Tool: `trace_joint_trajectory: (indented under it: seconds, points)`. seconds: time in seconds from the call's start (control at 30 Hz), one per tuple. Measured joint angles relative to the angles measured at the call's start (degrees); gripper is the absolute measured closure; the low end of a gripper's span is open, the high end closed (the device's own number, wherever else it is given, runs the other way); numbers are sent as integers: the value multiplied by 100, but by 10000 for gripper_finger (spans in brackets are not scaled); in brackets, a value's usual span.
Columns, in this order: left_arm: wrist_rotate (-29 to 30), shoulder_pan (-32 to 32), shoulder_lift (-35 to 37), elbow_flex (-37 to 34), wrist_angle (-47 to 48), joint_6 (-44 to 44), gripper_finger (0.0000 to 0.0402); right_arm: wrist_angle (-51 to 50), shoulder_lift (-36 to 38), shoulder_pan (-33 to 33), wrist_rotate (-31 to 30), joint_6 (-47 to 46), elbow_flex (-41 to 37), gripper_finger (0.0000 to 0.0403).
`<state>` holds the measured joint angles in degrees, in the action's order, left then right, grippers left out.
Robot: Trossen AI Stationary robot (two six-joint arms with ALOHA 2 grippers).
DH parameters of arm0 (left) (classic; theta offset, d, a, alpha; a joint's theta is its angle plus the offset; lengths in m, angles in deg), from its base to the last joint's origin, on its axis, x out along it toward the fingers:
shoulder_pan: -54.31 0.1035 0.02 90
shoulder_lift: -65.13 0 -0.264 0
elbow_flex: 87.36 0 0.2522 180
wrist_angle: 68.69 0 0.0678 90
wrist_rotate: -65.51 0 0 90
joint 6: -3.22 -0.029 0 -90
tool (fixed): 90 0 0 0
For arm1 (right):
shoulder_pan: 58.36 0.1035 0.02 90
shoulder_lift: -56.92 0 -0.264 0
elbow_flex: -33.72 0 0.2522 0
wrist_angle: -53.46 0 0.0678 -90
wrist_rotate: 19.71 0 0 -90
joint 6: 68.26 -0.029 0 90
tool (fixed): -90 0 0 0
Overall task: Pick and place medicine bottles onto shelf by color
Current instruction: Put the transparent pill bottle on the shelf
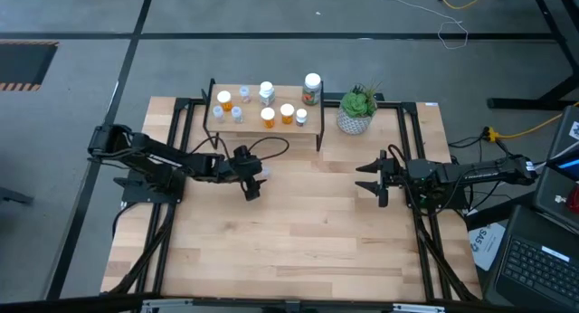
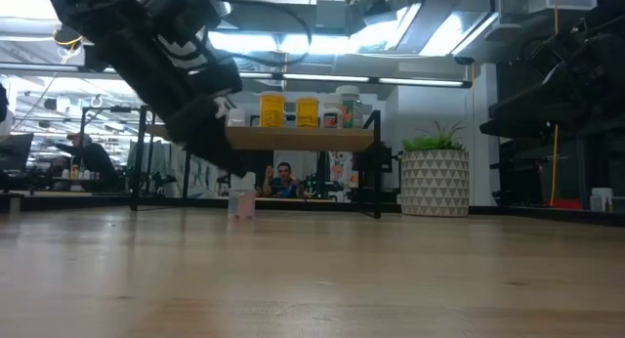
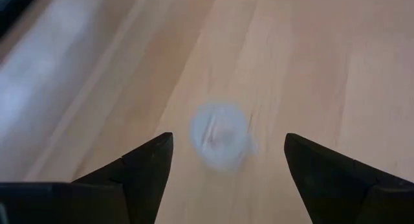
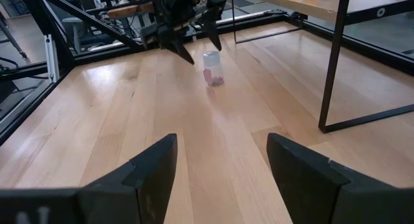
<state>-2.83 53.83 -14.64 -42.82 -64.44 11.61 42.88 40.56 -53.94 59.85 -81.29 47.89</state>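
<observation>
A small clear bottle with a pale cap (image 4: 212, 67) stands upright on its base on the table (image 1: 298, 232), also visible as the clear bottle (image 2: 241, 203) (image 3: 220, 138) (image 1: 263, 173). My left gripper (image 1: 251, 182) (image 4: 202, 49) is open and hovers just above it, fingers pointing down on either side of the cap. The shelf (image 1: 262, 125) (image 2: 298, 138) stands at the far edge. It carries orange bottles (image 1: 268, 117), clear bottles (image 1: 237, 114) and a larger white-capped bottle (image 1: 312, 89). My right gripper (image 1: 375, 182) (image 4: 223, 153) is open, waiting over the table's right side.
A potted green plant (image 1: 357, 109) (image 2: 435, 177) stands right of the shelf at the far edge. The shelf's thin black legs (image 4: 333, 62) reach the table near the bottle. Bare tabletop stretches between the two grippers and toward the near edge. A person (image 2: 283, 180) is in the room behind.
</observation>
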Motion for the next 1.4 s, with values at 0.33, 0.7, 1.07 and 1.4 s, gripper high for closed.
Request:
trace_joint_trajectory:
  seconds: [0.33,0.7,1.07,1.4]
  points:
    - [-20,218,-198,4,-163,-3,109,-2,0,0,0,-1,0,162]
    - [-185,232,-546,13,-649,-3,121,0,0,-1,1,-1,0,162]
    - [-185,215,-542,15,-701,113,216,0,0,0,0,-1,0,162]
    - [-327,178,-146,273,-466,369,283,-1,0,-2,2,-1,0,162]
